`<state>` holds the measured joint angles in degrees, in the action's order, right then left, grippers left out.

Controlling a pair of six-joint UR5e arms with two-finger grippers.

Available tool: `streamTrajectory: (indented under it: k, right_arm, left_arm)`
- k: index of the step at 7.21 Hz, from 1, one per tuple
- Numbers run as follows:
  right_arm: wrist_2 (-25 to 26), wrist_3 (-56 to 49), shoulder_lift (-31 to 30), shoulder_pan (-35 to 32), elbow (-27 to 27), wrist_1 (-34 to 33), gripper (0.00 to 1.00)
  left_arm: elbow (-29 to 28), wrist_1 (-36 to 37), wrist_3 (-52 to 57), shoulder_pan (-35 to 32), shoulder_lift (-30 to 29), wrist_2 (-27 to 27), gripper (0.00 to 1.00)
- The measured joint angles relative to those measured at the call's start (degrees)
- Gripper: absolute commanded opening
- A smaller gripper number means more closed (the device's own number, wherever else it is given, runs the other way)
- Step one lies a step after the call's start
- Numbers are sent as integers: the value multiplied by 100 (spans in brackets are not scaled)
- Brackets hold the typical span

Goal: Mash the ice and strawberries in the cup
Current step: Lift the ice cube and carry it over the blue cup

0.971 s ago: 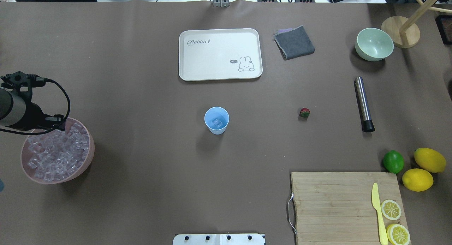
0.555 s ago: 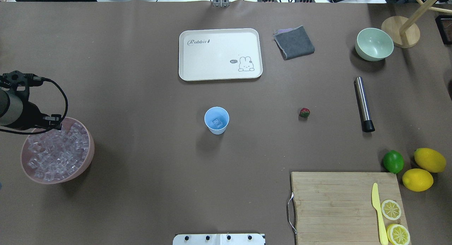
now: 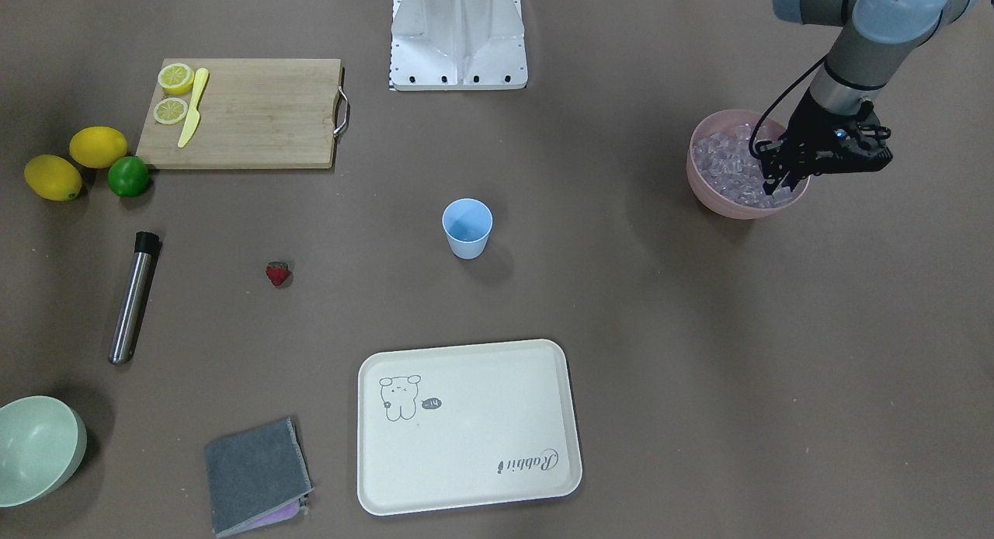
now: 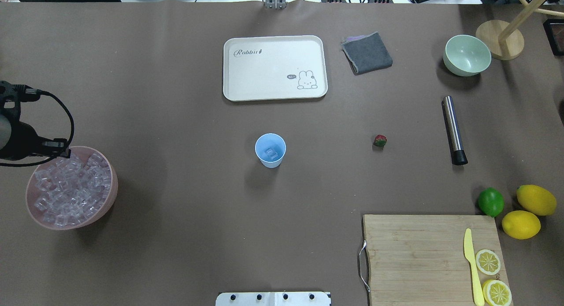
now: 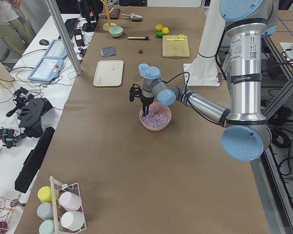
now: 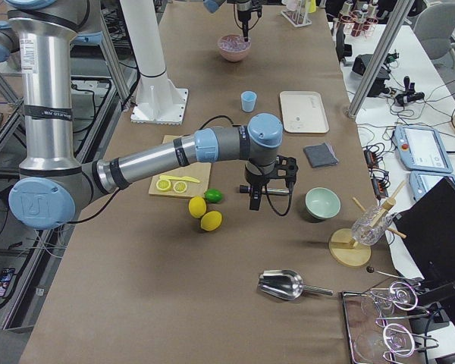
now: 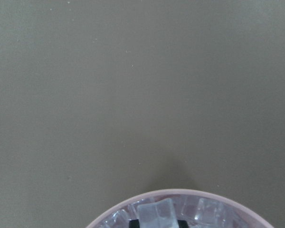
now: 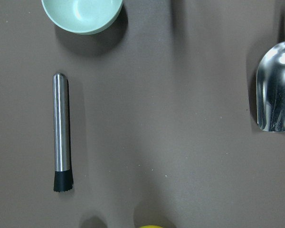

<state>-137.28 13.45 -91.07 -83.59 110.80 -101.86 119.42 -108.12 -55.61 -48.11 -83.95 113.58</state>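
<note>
The light blue cup (image 4: 270, 150) stands upright mid-table with an ice cube (image 4: 271, 154) in its bottom. A heap of ice (image 4: 70, 191) fills the pink bowl (image 4: 113, 187) at the left edge. My left gripper (image 3: 779, 184) points down over that bowl's far side. In the left wrist view one ice cube (image 7: 154, 214) sits between its fingers, so it is shut on it. The strawberry (image 4: 380, 140) lies alone on the table, right of the cup. My right gripper (image 6: 253, 200) shows only in the exterior right view, hanging above the table; it is open.
A steel muddler (image 4: 453, 129) lies right of the strawberry. A cream tray (image 4: 274, 68), grey cloth (image 4: 367, 53) and pale green bowl (image 4: 466, 55) sit at the back. Near right are a cutting board (image 4: 418, 253), yellow knife (image 4: 471, 264), lime (image 4: 490, 201) and lemons (image 4: 521, 224). A metal scoop (image 8: 275, 90) lies further right.
My left arm has shifted leftward in the overhead view, uncovering more of the ice bowl. Cup, strawberry and muddler have not moved.
</note>
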Motion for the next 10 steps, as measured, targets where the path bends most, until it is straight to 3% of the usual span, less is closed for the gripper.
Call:
streamTrajectory:
  k: [2, 3, 5, 7, 10]
  right_arm:
    - [-2, 0, 9, 0, -1, 0, 100]
    - [-6, 0, 10, 0, 3, 0, 100]
    - [18, -8, 10, 0, 2, 13, 100]
    - [52, -11, 8, 0, -17, 100, 100]
    - [53, -9, 22, 2, -67, 133, 100]
  left_arm:
    - [537, -2, -3, 4, -145, -75, 0]
    - [570, -1, -19, 93, -561, -187, 0]
    - [133, 26, -164, 512, -1829, -526, 0]
    - [-619, 57, -426, 1294, -3075, -1292, 0]
    - [-1155, 53, -563, 2230, -3873, -2219, 0]
